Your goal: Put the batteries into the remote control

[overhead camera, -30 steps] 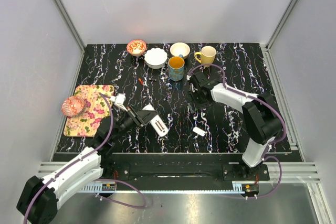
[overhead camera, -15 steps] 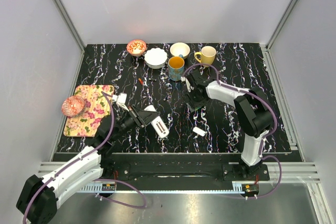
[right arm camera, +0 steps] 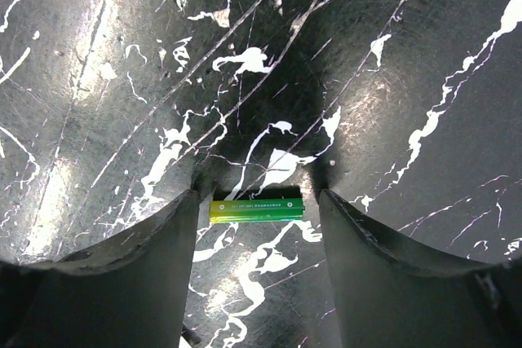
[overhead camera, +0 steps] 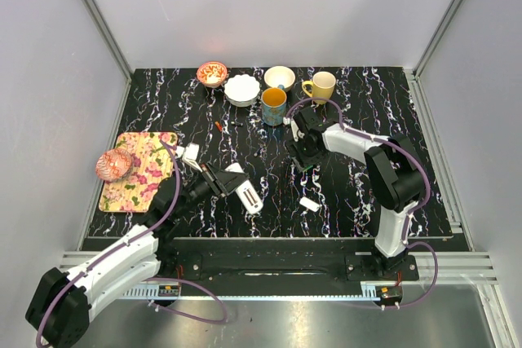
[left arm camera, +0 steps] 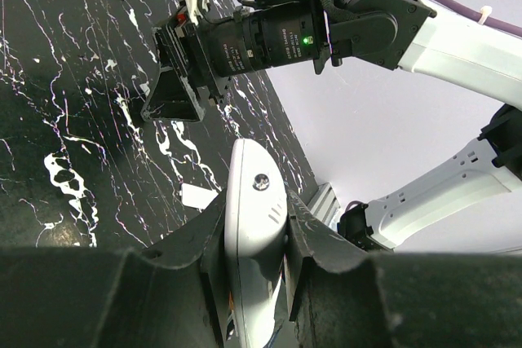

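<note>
My left gripper (overhead camera: pixel 232 178) is shut on the white remote control (overhead camera: pixel 246 193) and holds it tilted well above the table. In the left wrist view the remote (left arm camera: pixel 254 234) sits clamped between both fingers. My right gripper (overhead camera: pixel 303 155) points down at the table centre. In the right wrist view it (right arm camera: pixel 257 205) is open, with a green battery (right arm camera: pixel 256 208) lying flat on the table between its fingertips, crosswise to them. The left finger is almost at the battery's end and the right one is a little apart. The battery is hidden under the gripper in the top view.
A small white chip (overhead camera: pixel 308 203) lies near the front, right of the remote. Two small batteries (overhead camera: pixel 222 125) lie further back. Bowls (overhead camera: pixel 241 90) and mugs (overhead camera: pixel 274 106) stand along the back edge. A floral mat (overhead camera: pixel 140 170) with a pink object is at the left.
My right arm has folded in, its elbow swinging left, and the gripper has settled over the battery. My left gripper and the remote have barely moved.
</note>
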`<move>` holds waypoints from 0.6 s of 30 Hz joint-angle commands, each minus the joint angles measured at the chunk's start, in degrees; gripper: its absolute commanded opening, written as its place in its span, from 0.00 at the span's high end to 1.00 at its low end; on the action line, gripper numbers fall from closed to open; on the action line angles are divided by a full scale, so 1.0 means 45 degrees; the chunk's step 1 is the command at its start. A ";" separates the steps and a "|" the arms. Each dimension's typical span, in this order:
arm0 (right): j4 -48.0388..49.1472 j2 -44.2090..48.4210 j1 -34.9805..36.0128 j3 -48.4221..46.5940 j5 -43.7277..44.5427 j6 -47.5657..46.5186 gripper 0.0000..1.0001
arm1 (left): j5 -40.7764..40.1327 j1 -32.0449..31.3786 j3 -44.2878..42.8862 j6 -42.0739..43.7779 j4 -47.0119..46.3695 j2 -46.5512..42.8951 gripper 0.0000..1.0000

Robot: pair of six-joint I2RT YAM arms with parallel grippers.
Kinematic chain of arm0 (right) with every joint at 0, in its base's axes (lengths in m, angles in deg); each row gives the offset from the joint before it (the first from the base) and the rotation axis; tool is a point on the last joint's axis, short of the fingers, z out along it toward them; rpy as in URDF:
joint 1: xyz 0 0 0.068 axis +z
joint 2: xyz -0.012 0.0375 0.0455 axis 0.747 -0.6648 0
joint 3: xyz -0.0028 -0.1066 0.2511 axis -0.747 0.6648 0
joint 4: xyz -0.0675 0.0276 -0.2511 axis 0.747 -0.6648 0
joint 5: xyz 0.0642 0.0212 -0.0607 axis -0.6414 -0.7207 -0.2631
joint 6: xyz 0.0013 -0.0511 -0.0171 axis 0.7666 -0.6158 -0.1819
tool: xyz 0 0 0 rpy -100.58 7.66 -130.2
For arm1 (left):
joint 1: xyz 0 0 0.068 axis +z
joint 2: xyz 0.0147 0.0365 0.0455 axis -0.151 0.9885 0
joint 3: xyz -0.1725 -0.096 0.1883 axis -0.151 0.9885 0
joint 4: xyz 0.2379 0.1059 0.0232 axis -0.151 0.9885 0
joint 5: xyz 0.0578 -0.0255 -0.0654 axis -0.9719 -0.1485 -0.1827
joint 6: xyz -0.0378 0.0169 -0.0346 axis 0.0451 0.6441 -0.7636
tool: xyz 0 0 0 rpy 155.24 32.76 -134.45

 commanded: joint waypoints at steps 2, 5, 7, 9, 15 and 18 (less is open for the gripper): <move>0.0132 -0.0487 -0.0148 -0.0071 -0.0227 -0.0159 0.40 | 0.0294 -0.0023 -0.0475 0.0152 -0.0876 -0.0019 1.00; 0.0054 -0.0487 -0.0167 -0.0013 -0.0247 -0.0100 0.49 | 0.0294 -0.0042 -0.0455 0.0133 -0.0857 -0.0096 1.00; 0.0054 -0.0448 -0.0167 0.0026 -0.0208 -0.0061 0.51 | 0.0313 -0.0043 -0.0436 0.0152 -0.0876 -0.0097 1.00; 0.0035 -0.0390 -0.0167 0.0065 -0.0227 -0.0022 0.55 | 0.0294 -0.0042 -0.0436 0.0172 -0.0877 -0.0097 1.00; 0.0093 -0.0058 -0.0187 0.0221 -0.0130 0.0757 0.70 | 0.0294 -0.0043 -0.0358 0.0113 -0.0993 -0.0077 1.00; 0.0229 0.0254 -0.0187 0.0319 0.0296 0.2239 0.80 | 0.0236 -0.0043 -0.0299 0.0055 -0.1072 -0.0058 1.00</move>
